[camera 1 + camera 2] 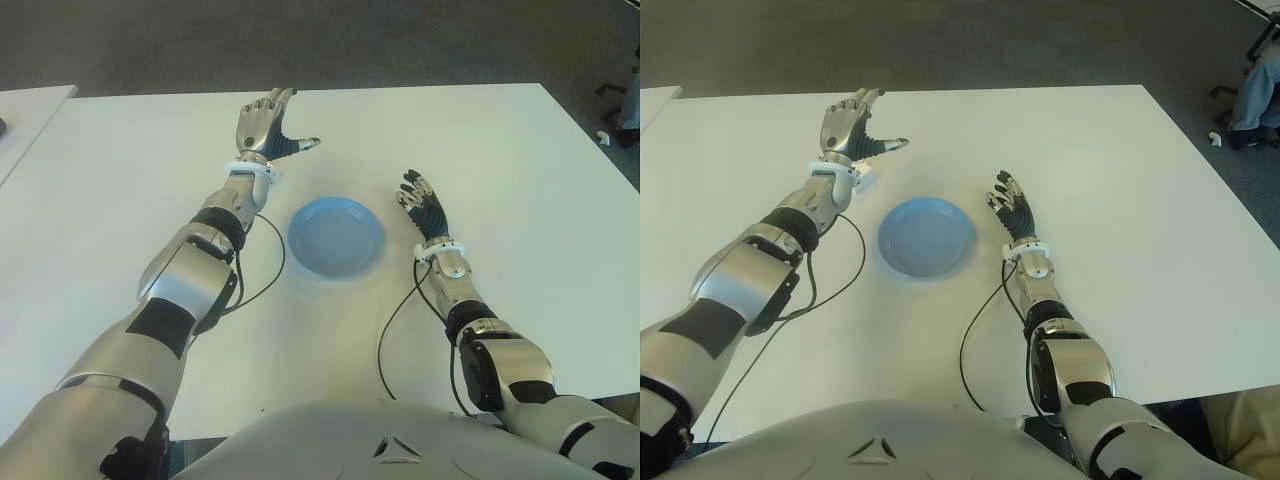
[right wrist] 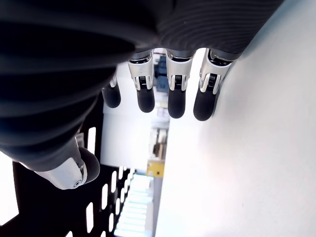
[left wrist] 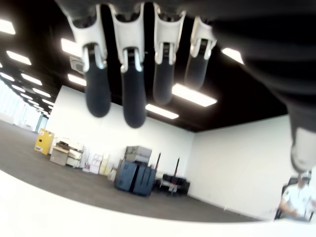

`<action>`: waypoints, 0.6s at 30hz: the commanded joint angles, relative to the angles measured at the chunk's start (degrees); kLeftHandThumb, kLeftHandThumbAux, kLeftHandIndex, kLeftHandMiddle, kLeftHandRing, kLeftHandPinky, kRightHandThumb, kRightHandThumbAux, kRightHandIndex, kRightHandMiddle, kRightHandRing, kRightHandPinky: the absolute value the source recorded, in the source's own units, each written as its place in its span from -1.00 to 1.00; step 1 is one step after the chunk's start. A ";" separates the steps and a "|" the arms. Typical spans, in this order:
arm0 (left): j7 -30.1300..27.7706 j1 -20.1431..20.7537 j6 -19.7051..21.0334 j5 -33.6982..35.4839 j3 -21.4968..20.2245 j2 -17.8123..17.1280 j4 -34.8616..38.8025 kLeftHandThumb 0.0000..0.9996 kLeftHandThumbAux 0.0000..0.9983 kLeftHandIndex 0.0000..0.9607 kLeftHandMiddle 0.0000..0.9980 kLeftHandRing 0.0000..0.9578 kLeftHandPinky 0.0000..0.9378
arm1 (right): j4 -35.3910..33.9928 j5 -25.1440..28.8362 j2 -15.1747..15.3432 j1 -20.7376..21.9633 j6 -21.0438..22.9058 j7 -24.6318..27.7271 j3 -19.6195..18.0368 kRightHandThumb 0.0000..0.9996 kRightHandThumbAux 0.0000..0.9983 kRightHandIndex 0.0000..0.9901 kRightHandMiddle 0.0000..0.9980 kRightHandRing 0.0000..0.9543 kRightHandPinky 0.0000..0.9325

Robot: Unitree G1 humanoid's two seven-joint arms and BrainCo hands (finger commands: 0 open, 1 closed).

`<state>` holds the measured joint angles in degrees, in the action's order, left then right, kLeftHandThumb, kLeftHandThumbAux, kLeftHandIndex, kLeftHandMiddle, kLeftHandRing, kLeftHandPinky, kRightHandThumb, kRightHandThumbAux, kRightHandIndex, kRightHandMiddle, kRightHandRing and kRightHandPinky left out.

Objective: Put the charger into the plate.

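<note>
The charger (image 1: 866, 180), as far as you can tell, is the small white block on the table just beside your left wrist, outside the plate (image 1: 335, 237). The plate is round, shallow, smooth and blue, and holds nothing. Your left hand (image 1: 267, 125) hovers beyond it, fingers released. Your right hand (image 1: 422, 203) shows to the plate's right, fingers spread and empty. The white table (image 1: 120, 170) meets dark carpet (image 1: 330, 40).

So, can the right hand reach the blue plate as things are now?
Probably yes. The right hand, open and empty, shows just right of the blue plate, with only bare table between them. The left hand is raised farther back, left of the plate, out of that path.
</note>
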<state>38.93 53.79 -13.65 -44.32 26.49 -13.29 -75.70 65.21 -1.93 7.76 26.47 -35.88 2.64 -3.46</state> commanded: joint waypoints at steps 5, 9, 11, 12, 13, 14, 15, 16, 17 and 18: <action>-10.43 0.09 8.52 -1.87 4.20 1.80 -3.24 -0.53 -0.53 -1.00 -1.00 -1.00 -1.00 | 3.32 -0.71 -0.61 -4.36 4.15 1.41 0.62 -0.72 0.18 -0.85 -0.75 -0.74 -0.65; -12.59 0.23 9.59 -1.15 4.33 2.30 -2.96 -0.60 -0.62 -1.00 -1.00 -1.00 -1.00 | 3.14 -0.83 -0.57 -4.48 3.99 1.23 0.70 -0.71 0.17 -0.84 -0.73 -0.72 -0.62; -13.53 0.27 10.14 -0.95 4.36 2.73 -2.84 -0.62 -0.66 -1.00 -1.00 -1.00 -1.00 | 3.07 -0.92 -0.53 -4.52 3.96 1.15 0.78 -0.70 0.18 -0.84 -0.73 -0.71 -0.62; -13.89 0.27 10.34 -0.90 4.39 2.86 -2.81 -0.63 -0.67 -1.00 -1.00 -1.00 -1.00 | 3.05 -0.95 -0.51 -4.53 3.95 1.14 0.82 -0.70 0.18 -0.84 -0.73 -0.71 -0.63; -14.15 0.28 10.47 -0.86 4.41 2.94 -2.79 -0.64 -0.68 -1.00 -1.00 -1.00 -1.00 | 3.04 -0.97 -0.50 -4.54 3.94 1.12 0.84 -0.70 0.18 -0.84 -0.73 -0.71 -0.63; -14.51 0.32 10.64 -0.80 4.42 3.02 -2.78 -0.64 -0.69 -1.00 -1.00 -1.00 -1.00 | 3.04 -1.00 -0.48 -4.55 3.89 1.14 0.88 -0.70 0.18 -0.84 -0.73 -0.71 -0.64; -14.76 0.35 10.76 -0.76 4.42 3.07 -2.77 -0.65 -0.70 -1.00 -1.00 -1.00 -1.00 | 3.03 -1.02 -0.46 -4.55 3.85 1.15 0.91 -0.71 0.18 -0.84 -0.73 -0.71 -0.65; -15.17 0.40 10.98 -0.70 4.41 3.19 -2.79 -0.66 -0.70 -1.00 -1.00 -1.00 -1.00 | 3.05 -1.07 -0.40 -4.56 3.75 1.21 0.96 -0.71 0.17 -0.84 -0.73 -0.71 -0.66; -15.46 0.44 11.15 -0.66 4.40 3.28 -2.79 -0.66 -0.70 -1.00 -1.00 -1.00 -1.00 | 3.07 -1.10 -0.36 -4.56 3.68 1.25 0.99 -0.72 0.17 -0.84 -0.73 -0.72 -0.66; -15.78 0.47 11.33 -0.62 4.40 3.36 -2.81 -0.67 -0.71 -1.00 -1.00 -1.00 -1.00 | 3.08 -1.14 -0.32 -4.56 3.64 1.30 1.03 -0.72 0.17 -0.85 -0.73 -0.72 -0.67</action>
<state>25.04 54.00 -3.05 -45.36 30.52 -10.43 -78.48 65.04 -2.02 8.15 26.25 -35.89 3.10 -3.26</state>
